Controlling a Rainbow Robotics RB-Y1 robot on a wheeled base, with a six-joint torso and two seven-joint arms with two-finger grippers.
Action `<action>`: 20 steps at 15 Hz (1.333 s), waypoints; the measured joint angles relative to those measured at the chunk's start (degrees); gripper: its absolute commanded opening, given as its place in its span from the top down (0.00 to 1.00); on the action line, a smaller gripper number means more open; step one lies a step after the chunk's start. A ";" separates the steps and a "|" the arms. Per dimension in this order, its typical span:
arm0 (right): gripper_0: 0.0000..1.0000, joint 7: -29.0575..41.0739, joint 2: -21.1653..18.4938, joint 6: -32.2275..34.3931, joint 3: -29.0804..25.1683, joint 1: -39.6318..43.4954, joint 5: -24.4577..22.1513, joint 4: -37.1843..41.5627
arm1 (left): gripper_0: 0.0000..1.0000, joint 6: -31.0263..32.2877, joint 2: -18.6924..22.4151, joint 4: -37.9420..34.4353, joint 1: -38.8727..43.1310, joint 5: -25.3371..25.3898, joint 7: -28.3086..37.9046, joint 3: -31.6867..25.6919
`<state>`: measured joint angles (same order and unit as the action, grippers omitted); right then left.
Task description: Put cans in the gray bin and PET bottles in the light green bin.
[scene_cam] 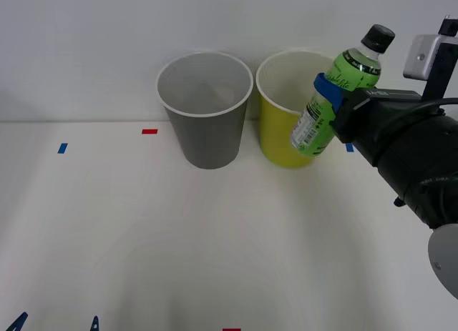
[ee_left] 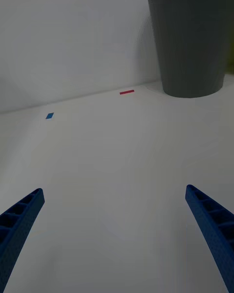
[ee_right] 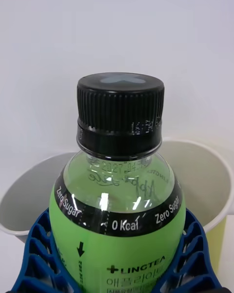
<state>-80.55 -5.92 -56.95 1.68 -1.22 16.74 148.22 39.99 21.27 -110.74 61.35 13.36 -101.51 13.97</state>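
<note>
Blue ribbed fingers of my right gripper [scene_cam: 330, 108] pinch the small clear plastic PET bottle [scene_cam: 335, 102] with its bright green label, one finger on each side of the body below the dark band. In the front view I see the bottle held off the table at the right, tilted with its black ribbed cap [scene_cam: 377, 38] up and leaning away from the bins, its lower end overlapping the near right side of the light green bin [scene_cam: 279, 141]. From my right wrist view the bottle [ee_right: 117, 215] stands between the two blue fingers [ee_right: 34, 259], cap [ee_right: 120, 108] toward the wall, and behind it I can see the insides of two rims side by side, the yellow-green one [ee_right: 217, 224] on one side.

Both tall round tapered plastic bins stand upright on the white table [scene_cam: 215, 259] near the wall, just beside each other, the dark gray bin [scene_cam: 207, 138] to the left of the light green one. I cannot see anything inside either.

My left gripper [ee_left: 117, 224] hangs low over bare table with its blue fingers spread wide, holding nothing. The gray bin [ee_left: 195, 44] sits well ahead of it, with a red tape mark [ee_left: 126, 92] and a blue tape mark [ee_left: 49, 115] on the table to the left of the bin.
</note>
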 measured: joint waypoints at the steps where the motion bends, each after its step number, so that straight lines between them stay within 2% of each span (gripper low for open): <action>1: 1.00 0.37 0.02 -0.46 0.50 -0.08 -1.31 0.67 | 0.00 0.00 0.00 0.00 0.00 0.00 0.00 0.00; 4: 1.00 1.18 0.17 -4.15 1.04 -0.40 -3.36 1.72 | 0.00 0.00 0.00 0.00 0.00 0.00 0.00 0.00; 9: 1.00 1.73 0.35 -5.45 0.84 -2.20 -4.95 1.78 | 0.00 0.00 0.00 0.00 0.00 0.00 0.00 0.00; 14: 1.00 2.14 2.46 -15.46 -2.65 -13.42 -6.88 1.79 | 0.00 0.00 0.00 0.00 0.00 0.00 0.00 0.00; 18: 1.00 2.67 3.13 -25.99 -6.20 -23.47 -8.29 1.78 | 0.00 0.00 0.00 0.00 0.00 0.00 0.00 0.00; 20: 1.00 2.77 3.08 -27.62 -7.55 -27.33 -9.18 1.50 | 0.00 0.00 0.00 0.00 0.00 0.00 0.00 0.00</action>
<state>-77.78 -2.84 -84.56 -5.87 -28.55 7.57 149.73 39.99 21.27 -110.74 61.35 13.36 -101.51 13.97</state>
